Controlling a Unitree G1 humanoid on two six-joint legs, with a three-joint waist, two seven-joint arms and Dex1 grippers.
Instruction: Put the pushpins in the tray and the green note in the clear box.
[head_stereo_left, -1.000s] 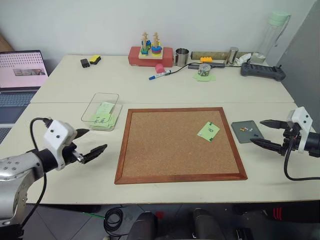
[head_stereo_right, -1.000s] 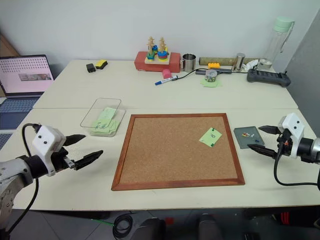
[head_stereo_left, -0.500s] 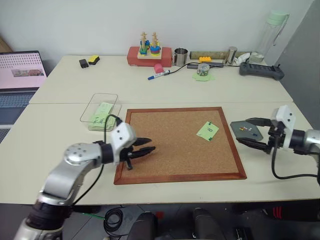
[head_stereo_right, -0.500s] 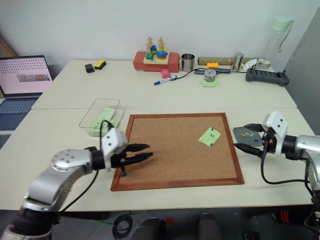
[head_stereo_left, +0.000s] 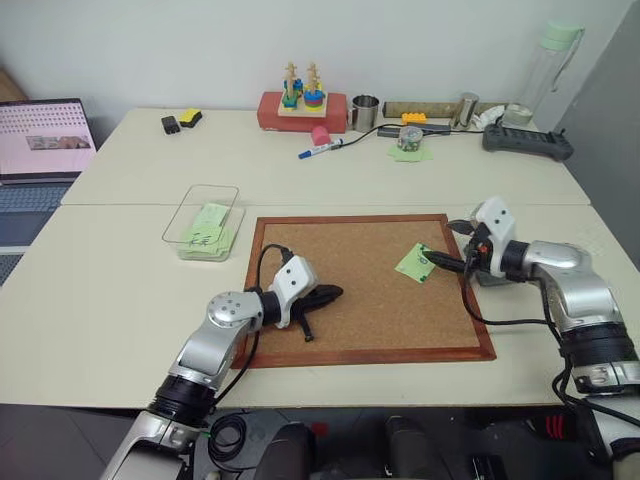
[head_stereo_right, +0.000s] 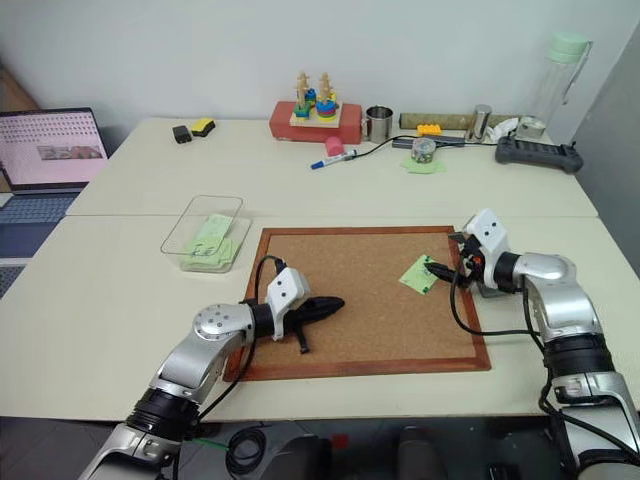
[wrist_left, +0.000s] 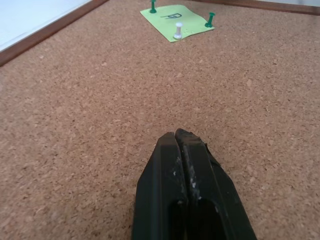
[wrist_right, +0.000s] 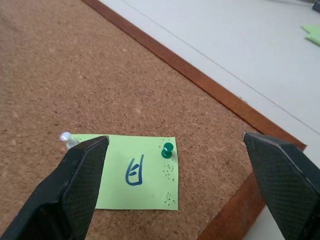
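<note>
A: From the head camera, where does everything sit?

B: The green note (head_stereo_left: 417, 262) lies pinned on the corkboard (head_stereo_left: 360, 285), near its right edge. The clear box (head_stereo_left: 204, 221) stands on the bench (head_stereo_left: 120, 290) just left of the board, other green notes inside. The right tool (head_stereo_left: 452, 250) spreads wide at the note's edge, in front of the tray (head_stereo_right: 484, 284).

A: And the left wrist camera?

B: The left tool (wrist_left: 181, 142), fingers pressed together and empty, hovers over bare cork, well apart from the note and its pushpins (wrist_left: 177, 31).

A: The right wrist?

B: Its fingers (wrist_right: 85, 165) straddle the note, one green pin between them.
</note>
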